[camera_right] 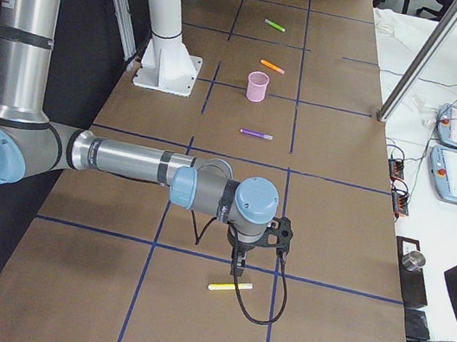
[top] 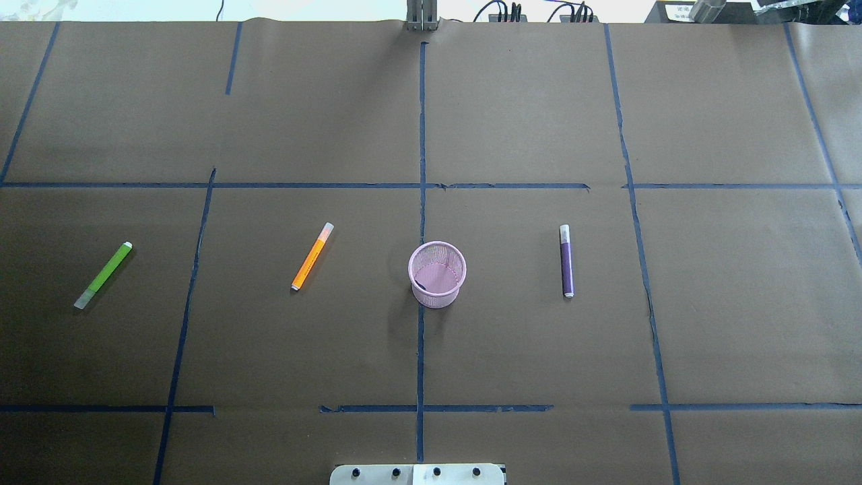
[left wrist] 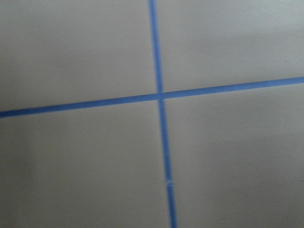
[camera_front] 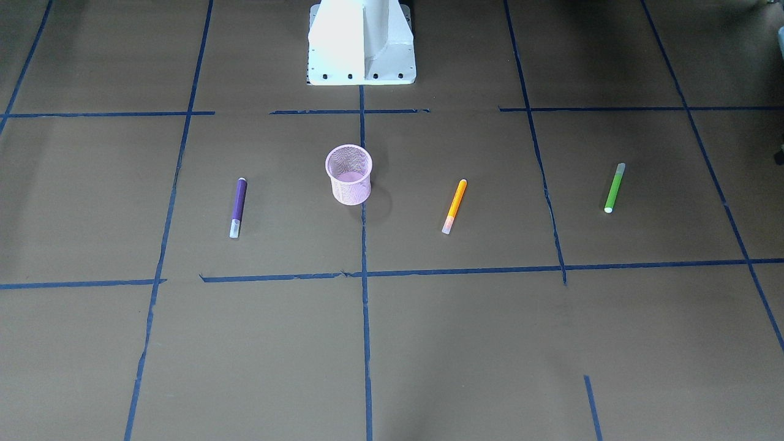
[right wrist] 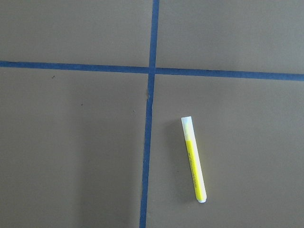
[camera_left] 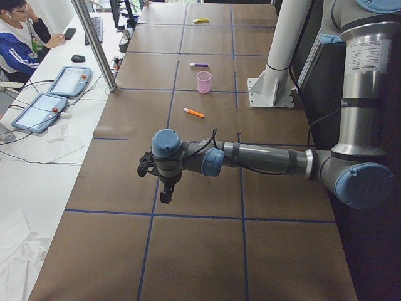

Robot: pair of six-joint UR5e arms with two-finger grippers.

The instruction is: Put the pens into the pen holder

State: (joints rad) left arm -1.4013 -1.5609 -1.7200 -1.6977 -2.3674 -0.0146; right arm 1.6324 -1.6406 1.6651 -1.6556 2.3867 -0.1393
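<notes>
The pink mesh pen holder (top: 437, 274) stands upright at the table's middle. The orange pen (top: 312, 256) lies to its left, the green pen (top: 103, 275) far left, and the purple pen (top: 566, 261) to its right; all lie flat. A yellow pen (right wrist: 194, 159) lies on the table under my right gripper (camera_right: 237, 269), toward the table's right end. My left gripper (camera_left: 164, 193) hangs over bare table toward the left end, far from the pens. Both grippers show only in the side views, and they are open.
Blue tape lines (top: 421, 168) divide the brown table into squares. The robot's white base (camera_front: 361, 43) stands at the near edge behind the holder. An operator (camera_left: 22, 37) sits at a side desk with tablets (camera_left: 39, 111).
</notes>
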